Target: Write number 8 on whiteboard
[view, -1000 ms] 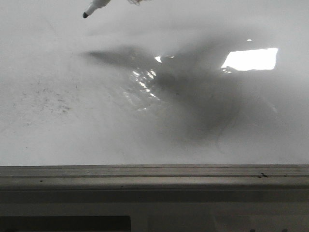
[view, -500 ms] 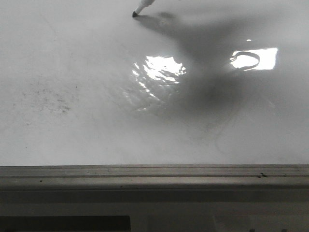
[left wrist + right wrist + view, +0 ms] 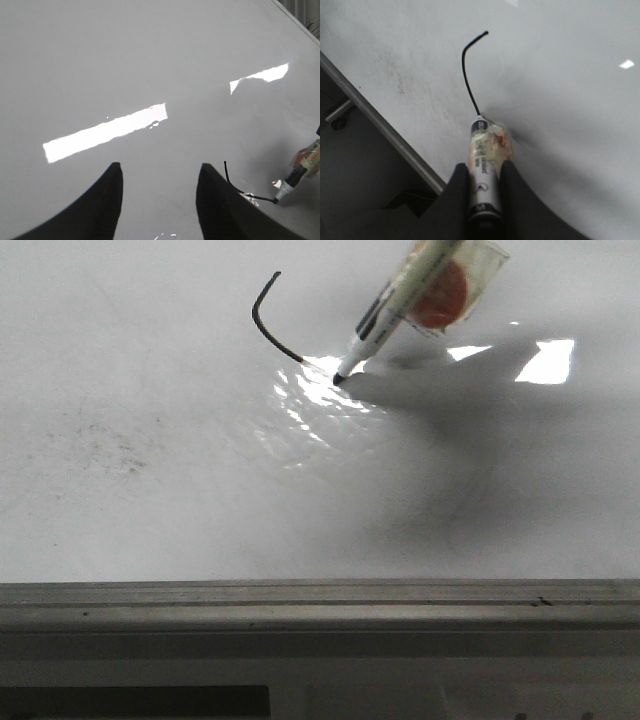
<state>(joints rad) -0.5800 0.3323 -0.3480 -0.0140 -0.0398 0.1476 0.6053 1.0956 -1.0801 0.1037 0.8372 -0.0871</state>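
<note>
The whiteboard [image 3: 150, 490] fills the front view, glossy with faint grey smudges. A short curved black stroke [image 3: 262, 325], the only part of the number 8 on the board, runs from a hooked upper end down to the marker tip. The marker [image 3: 385, 315] is white with a black tip and a clear wrap with a red patch, and its tip touches the board. My right gripper [image 3: 484, 167] is shut on the marker [image 3: 482, 150], with the stroke [image 3: 465, 65] ahead of it. My left gripper [image 3: 159, 167] is open and empty above the board, beside the stroke [image 3: 227, 175].
The grey metal frame edge [image 3: 320, 605] runs along the near side of the board, and also shows in the right wrist view [image 3: 385, 130]. Bright glare patches [image 3: 545, 360] lie on the board right of the marker. Faint dark specks [image 3: 100, 445] mark the left part.
The marker tip came down onto the board at the upper middle, then moved down and right, leaving the curved black stroke. The marker body now shows in the front view.
</note>
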